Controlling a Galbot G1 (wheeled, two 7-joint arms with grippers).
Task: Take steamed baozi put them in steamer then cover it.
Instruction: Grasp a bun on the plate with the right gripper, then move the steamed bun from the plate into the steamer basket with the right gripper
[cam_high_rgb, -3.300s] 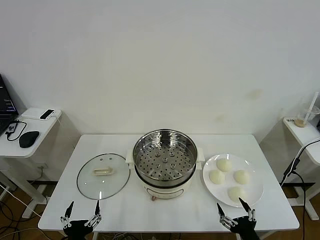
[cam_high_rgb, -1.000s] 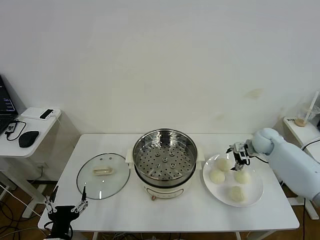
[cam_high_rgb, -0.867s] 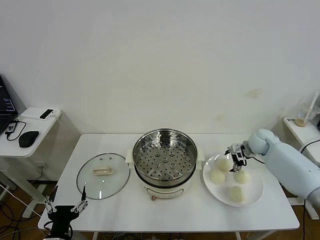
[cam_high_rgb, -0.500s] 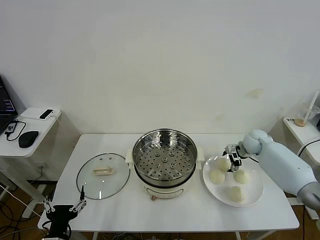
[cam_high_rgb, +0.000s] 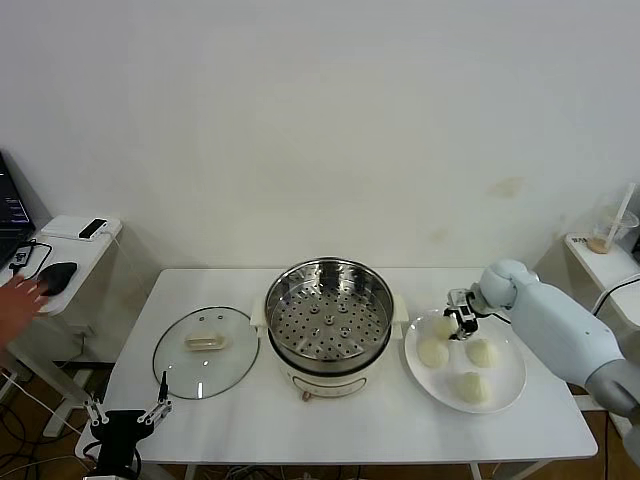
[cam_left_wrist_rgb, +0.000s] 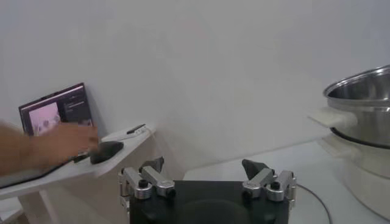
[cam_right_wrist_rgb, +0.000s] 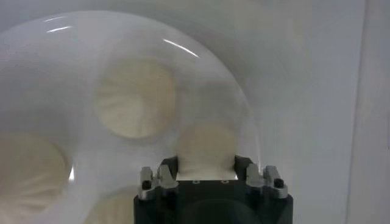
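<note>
Several cream-white baozi lie on a white plate (cam_high_rgb: 512, 372) to the right of the steamer (cam_high_rgb: 328, 325), a shiny steel pot with a perforated tray inside and nothing on it. My right gripper (cam_high_rgb: 457, 319) is down at the plate's far left part, shut on one baozi (cam_high_rgb: 444, 325). In the right wrist view that baozi (cam_right_wrist_rgb: 205, 145) sits between my two fingers, with others (cam_right_wrist_rgb: 135, 97) beside it. The glass cover (cam_high_rgb: 206, 350) lies flat on the table left of the steamer. My left gripper (cam_high_rgb: 125, 418) waits open at the table's front left corner.
A side table on the left carries a mouse (cam_high_rgb: 57, 276), and a person's hand (cam_high_rgb: 17, 296) reaches over it. Another small table with a cup (cam_high_rgb: 607, 232) stands on the right. From the left wrist, the steamer (cam_left_wrist_rgb: 362, 103) rises off to one side.
My right gripper has moved forward and down over the plate and shut on the baozi. A person's hand has come in at the left side table. The left gripper has stayed put.
</note>
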